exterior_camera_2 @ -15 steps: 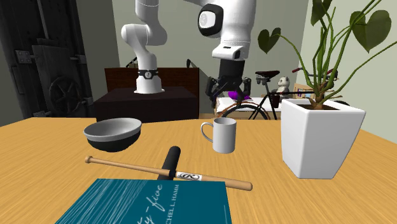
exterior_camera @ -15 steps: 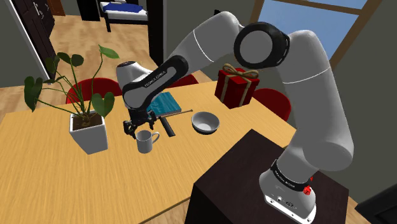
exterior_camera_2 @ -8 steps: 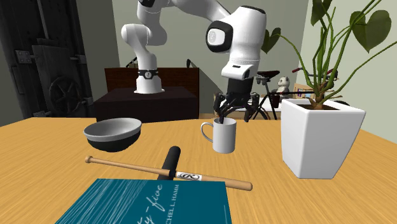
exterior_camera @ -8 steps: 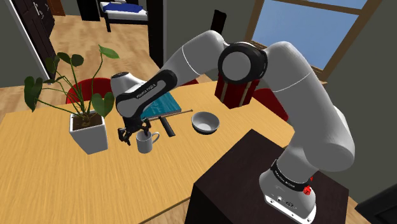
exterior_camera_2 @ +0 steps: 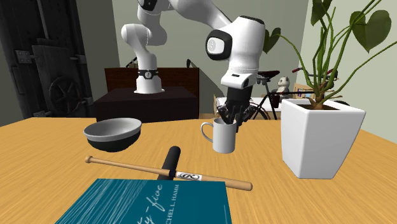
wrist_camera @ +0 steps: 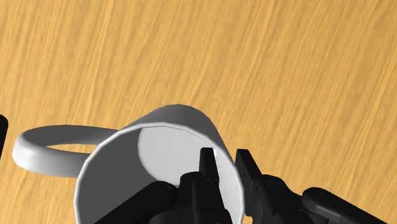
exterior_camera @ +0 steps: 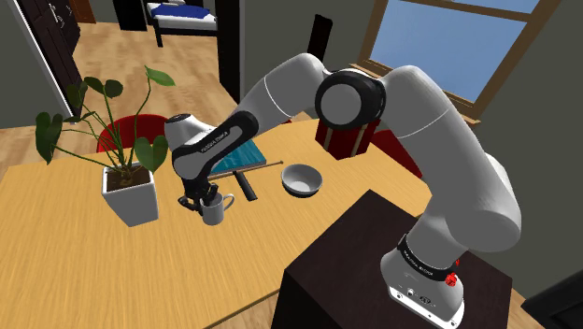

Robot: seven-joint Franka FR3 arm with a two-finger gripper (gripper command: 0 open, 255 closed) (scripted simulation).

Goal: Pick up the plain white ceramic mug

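Gripper (exterior_camera_2: 229, 120) is pinching the mug (exterior_camera_2: 224, 139) wall, one finger inside, one outside. Mug is standing on the table (exterior_camera_2: 318, 197) near the planter (exterior_camera_2: 321, 137). Grasp appears made; lifting is remaining.

I see my arm (exterior_camera: 280, 89) bowed forward and low, wrist pointing down, gripper (exterior_camera_2: 229, 121) fingers pinching the mug (exterior_camera_2: 224, 139) wall.
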